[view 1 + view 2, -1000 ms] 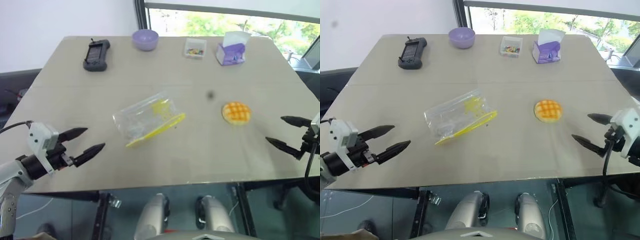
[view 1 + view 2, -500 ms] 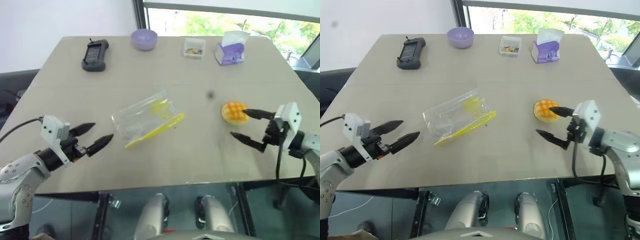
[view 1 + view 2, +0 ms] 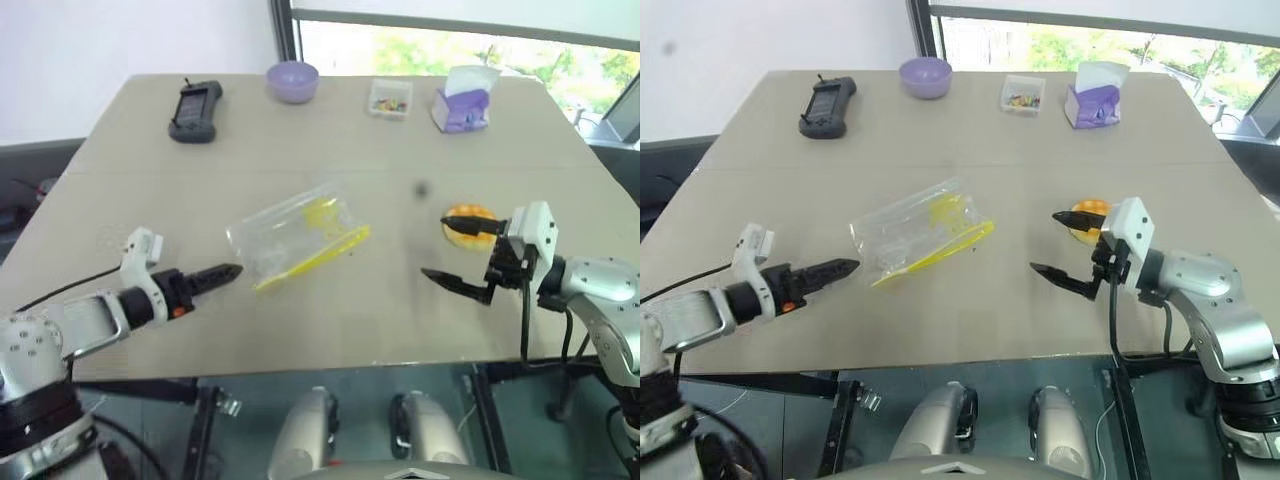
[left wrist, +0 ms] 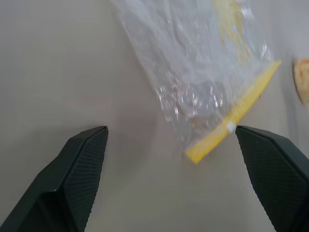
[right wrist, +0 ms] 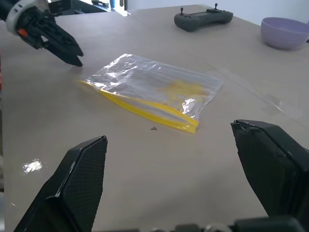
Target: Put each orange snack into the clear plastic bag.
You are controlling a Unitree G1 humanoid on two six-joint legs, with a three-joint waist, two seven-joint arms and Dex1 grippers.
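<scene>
A round yellow-orange bun (image 3: 467,222) with a brown criss-cross grid on its domed top lies on the right side of a smooth beige tabletop (image 3: 330,140). The right hand (image 3: 458,250) sits just beside it on the near side, its two tapered black fingers spread apart and grasping nothing; the far finger partly covers the bun.

A clear plastic bag (image 3: 298,236) lies flat near the middle of the tabletop, well left of the bun. It is crinkly and glossy, rectangular, with a yellow zipper strip along its near edge and yellow print inside.

The left hand (image 3: 214,274) reaches in low from the near left, its textured black fingers released and empty, tips just short of the bag's left corner.

Along the far edge stand a dark handheld controller (image 3: 193,110), a round lilac bowl (image 3: 292,80), a small clear box of colourful bits (image 3: 390,97), and a purple tissue pack (image 3: 462,101) with white tissue sticking up.
</scene>
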